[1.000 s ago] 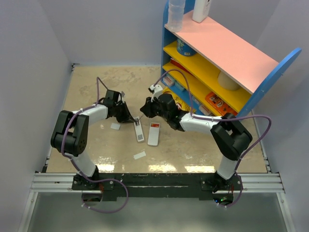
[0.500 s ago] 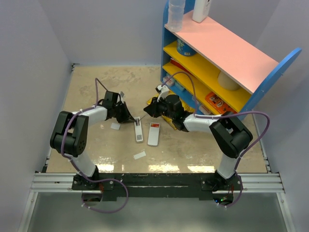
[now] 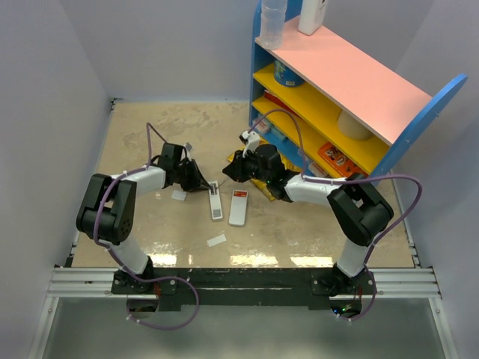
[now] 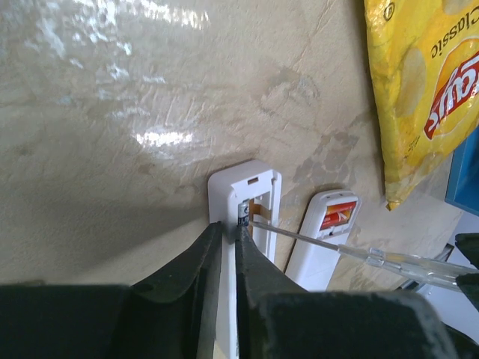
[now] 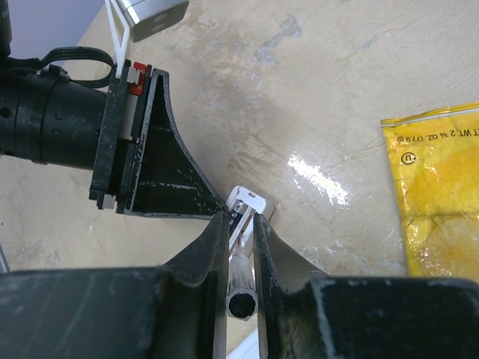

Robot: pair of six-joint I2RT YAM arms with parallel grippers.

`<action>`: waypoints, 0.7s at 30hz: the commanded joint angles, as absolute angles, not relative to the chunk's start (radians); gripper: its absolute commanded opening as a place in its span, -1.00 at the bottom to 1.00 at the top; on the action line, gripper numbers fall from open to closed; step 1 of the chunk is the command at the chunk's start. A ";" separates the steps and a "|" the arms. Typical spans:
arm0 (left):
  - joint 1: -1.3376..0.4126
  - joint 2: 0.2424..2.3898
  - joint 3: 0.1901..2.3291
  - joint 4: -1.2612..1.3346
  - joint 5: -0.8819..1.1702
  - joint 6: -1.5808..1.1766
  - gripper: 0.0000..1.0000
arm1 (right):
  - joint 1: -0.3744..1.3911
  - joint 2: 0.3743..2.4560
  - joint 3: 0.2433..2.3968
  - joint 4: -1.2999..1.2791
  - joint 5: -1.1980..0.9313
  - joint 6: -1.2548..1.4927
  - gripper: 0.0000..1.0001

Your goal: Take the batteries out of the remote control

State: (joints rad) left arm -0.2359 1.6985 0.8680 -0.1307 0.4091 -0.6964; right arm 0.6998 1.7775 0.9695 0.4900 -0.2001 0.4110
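Black fingers [image 4: 187, 277] of the left gripper [image 4: 228, 230], clenched to a slit, hide the near half of the narrow white bar [image 4: 243, 196]; a pinch on its rim cannot be confirmed. Right gripper [image 5: 239, 221] grasps one thin clear stick [image 5: 243, 301], its tip in the bar's recess. Remote control [image 3: 237, 213] lies at the bar's 3 o'clock; its batteries [image 4: 340, 215] merge into one red-orange patch. Two white scraps [image 3: 216, 240] lie at 6 and 9 o'clock. Farther, at 1 o'clock: one yellow chip bag [image 4: 419, 90], one shelf [image 3: 352, 82].
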 commanded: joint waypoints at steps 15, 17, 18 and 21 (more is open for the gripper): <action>-0.242 1.652 0.930 -0.230 0.434 -0.669 -0.50 | 0.706 1.717 1.045 0.417 -0.218 0.360 -1.00; -0.239 1.655 0.930 -0.232 0.436 -0.667 -0.52 | 0.704 1.720 1.052 0.416 -0.219 0.359 -1.00; -0.236 1.655 0.927 -0.230 0.437 -0.666 -0.52 | 0.706 1.721 1.054 0.416 -0.219 0.356 -1.00; -0.233 1.655 0.927 -0.230 0.436 -0.664 -0.53 | 0.707 1.721 1.063 0.416 -0.222 0.350 -1.00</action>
